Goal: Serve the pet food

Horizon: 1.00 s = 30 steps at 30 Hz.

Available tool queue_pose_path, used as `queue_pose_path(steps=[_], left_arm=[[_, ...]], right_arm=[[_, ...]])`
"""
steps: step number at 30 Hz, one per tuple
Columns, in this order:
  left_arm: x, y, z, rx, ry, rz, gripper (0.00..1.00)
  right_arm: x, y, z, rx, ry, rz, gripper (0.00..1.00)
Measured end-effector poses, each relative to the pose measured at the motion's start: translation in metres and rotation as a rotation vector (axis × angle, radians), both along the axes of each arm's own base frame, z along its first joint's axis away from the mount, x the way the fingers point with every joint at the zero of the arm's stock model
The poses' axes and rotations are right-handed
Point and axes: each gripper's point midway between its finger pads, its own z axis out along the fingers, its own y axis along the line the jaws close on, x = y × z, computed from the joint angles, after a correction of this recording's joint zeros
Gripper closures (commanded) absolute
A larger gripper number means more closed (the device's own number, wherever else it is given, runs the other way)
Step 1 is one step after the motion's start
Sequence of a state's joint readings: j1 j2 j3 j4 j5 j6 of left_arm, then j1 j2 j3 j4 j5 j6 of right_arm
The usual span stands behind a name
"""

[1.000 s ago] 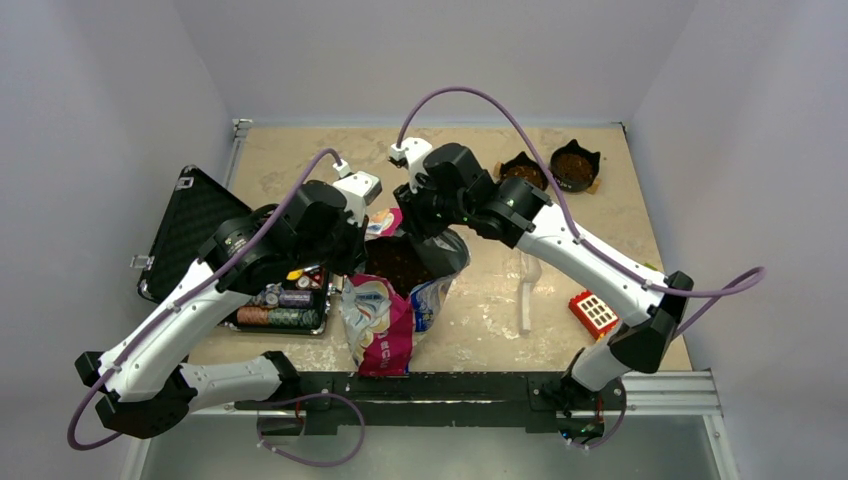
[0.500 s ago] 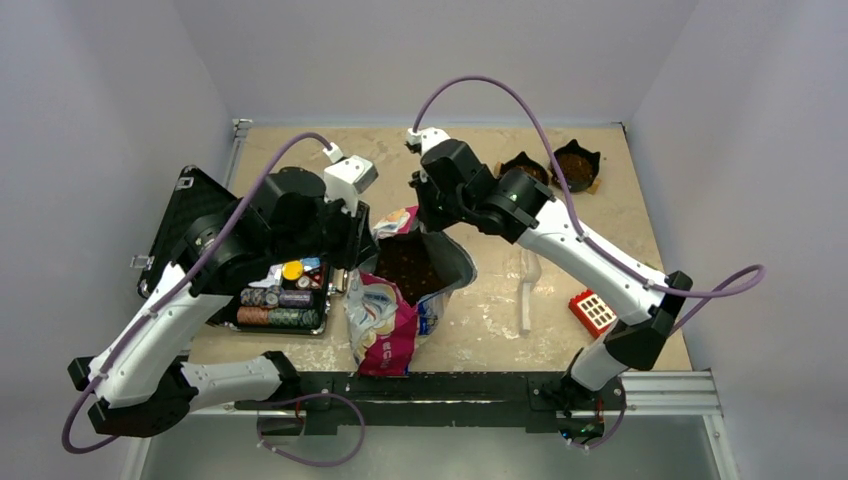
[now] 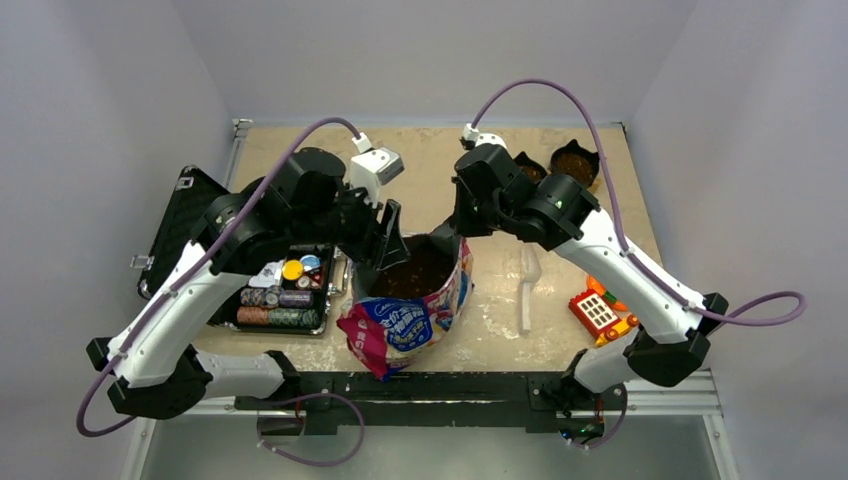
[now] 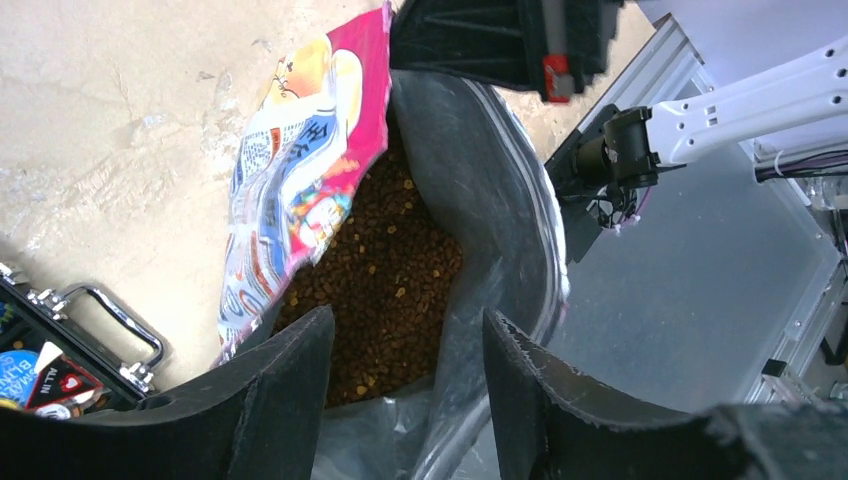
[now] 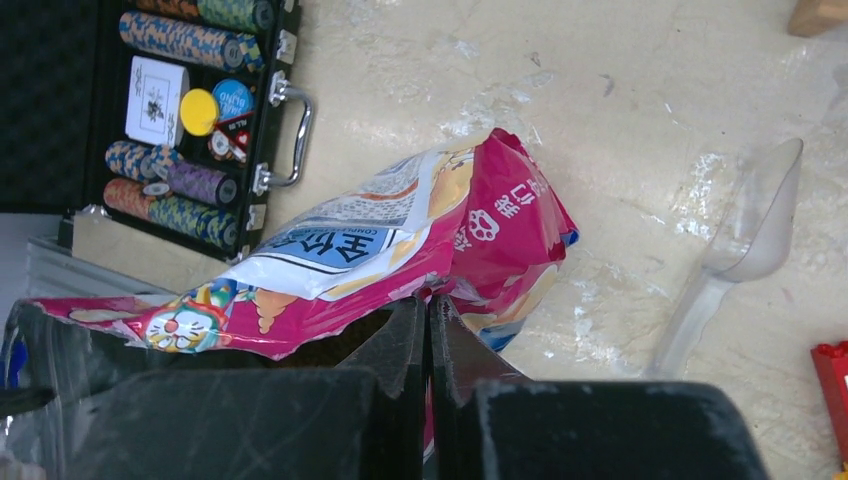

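Left hand (image 4: 408, 325) open, fingers spread, nothing held. Kibble (image 4: 385, 265) sits just past the tips at 12 o'clock in its wrist view. Right hand (image 5: 428, 305) closed, pinching the bag (image 5: 400, 235) rim on the opposite side. Kibble is small brown pellets heaped inside the upright, wide-open pink-blue foil bag, at 6 o'clock on the table (image 3: 425, 175). Right wrist sees mostly the bag's outside, plus clear scoop (image 5: 745, 230) at 3 o'clock and chip case (image 5: 60, 100) at 10. Pellets show only from left wrist and top.
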State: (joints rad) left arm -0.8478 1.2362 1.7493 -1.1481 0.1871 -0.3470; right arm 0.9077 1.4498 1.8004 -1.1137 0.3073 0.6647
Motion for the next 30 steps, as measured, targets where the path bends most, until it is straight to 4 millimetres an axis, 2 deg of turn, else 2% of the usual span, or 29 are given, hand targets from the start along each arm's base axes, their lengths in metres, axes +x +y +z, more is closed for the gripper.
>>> queue_pose_path(steps=[3, 5, 6, 10, 12, 16, 21, 26, 30], left_arm=[[-0.005, 0.007, 0.008, -0.009, -0.020, -0.005, 0.51], [-0.014, 0.019, 0.013, -0.011, -0.044, -0.016, 0.56], [-0.018, 0.023, 0.015, -0.015, -0.053, -0.017, 0.55], [-0.037, 0.042, 0.018, -0.026, -0.087, -0.055, 0.37], [-0.051, 0.046, 0.011, -0.027, -0.060, -0.097, 0.30], [-0.069, 0.038, -0.016, -0.003, 0.052, -0.172, 0.30], [-0.068, 0.025, -0.054, 0.094, 0.163, -0.179, 0.41], [-0.057, 0.021, -0.062, 0.139, 0.152, -0.142, 0.51], [-0.048, 0.020, -0.067, 0.175, 0.145, -0.106, 0.73]], right_arm=[[0.007, -0.009, -0.003, 0.021, 0.023, -0.058, 1.00], [0.010, -0.018, -0.006, 0.037, 0.039, -0.091, 1.00], [0.010, -0.020, -0.007, 0.046, 0.047, -0.096, 1.00], [0.012, -0.032, -0.008, 0.072, 0.064, -0.120, 1.00], [0.014, -0.036, -0.007, 0.081, 0.069, -0.130, 1.00], [0.018, -0.042, -0.007, 0.082, 0.068, -0.148, 1.00], [0.019, -0.042, -0.007, 0.086, 0.073, -0.141, 1.00], [0.023, -0.039, -0.008, 0.096, 0.079, -0.137, 1.00], [0.023, -0.038, -0.008, 0.103, 0.084, -0.135, 1.00]])
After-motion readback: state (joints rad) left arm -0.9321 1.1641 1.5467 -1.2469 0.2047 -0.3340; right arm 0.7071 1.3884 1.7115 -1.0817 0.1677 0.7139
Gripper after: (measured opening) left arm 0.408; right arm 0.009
